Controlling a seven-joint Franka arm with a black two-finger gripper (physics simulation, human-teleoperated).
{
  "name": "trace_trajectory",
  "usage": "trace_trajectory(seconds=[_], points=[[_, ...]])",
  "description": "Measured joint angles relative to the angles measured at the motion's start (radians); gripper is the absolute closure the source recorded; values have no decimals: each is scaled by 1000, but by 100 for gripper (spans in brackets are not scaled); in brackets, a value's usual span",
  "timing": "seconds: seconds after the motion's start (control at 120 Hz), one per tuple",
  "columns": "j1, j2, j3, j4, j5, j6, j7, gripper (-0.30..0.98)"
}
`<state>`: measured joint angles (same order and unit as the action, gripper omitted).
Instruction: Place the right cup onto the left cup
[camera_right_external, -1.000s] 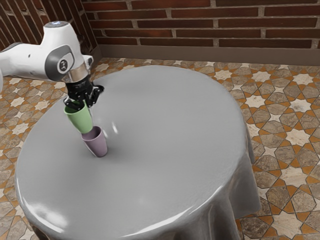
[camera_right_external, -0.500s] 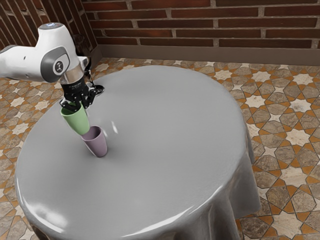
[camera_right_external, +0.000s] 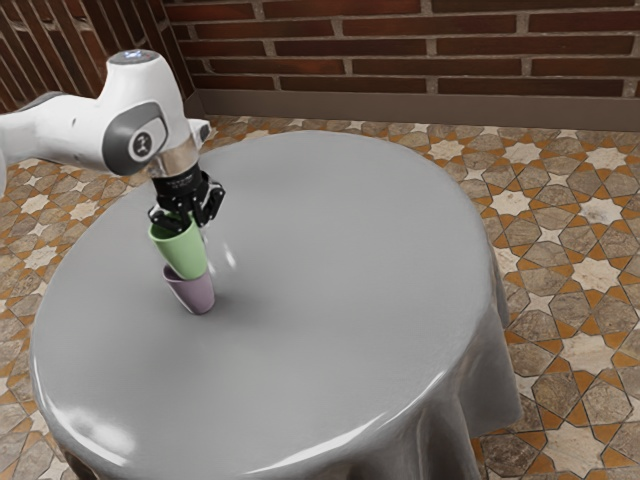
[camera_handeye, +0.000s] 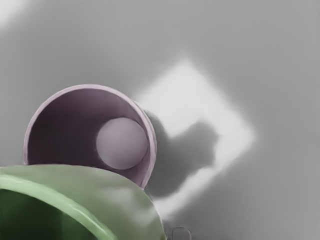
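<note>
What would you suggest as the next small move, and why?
Probably ease the green cup sideways until centred above the purple cup, then lower it: in the wrist view, the purple cup's inner floor lies uncovered beside the green wall, suggesting misalignment.

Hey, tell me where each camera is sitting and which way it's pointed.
Exterior view: beside the arm and above the round, glossy grey table, looking down across it toward the brick wall; the white robot arm enters from this view's left, black jaws shut on the tapered green cup.
Wrist view: on the arm's hand, looking down past the green cup into the open tapered purple cup.
Both views share the two cups and the tabletop.
</note>
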<state>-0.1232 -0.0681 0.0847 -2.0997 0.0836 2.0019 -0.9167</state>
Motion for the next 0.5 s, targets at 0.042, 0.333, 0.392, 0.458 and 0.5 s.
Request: trace_trajectory(seconds=[0.042,0.333,0.392,0.458,0.5], points=[[-2,-7,0,-6,0,0,-1,78],[23,-11,3,-10,-1,1,-7,78],[20,-10,5,-7,0,2,-8,78],[29,-10,8,-3,2,2,-8,78],[40,-8,9,-1,3,2,-8,78]])
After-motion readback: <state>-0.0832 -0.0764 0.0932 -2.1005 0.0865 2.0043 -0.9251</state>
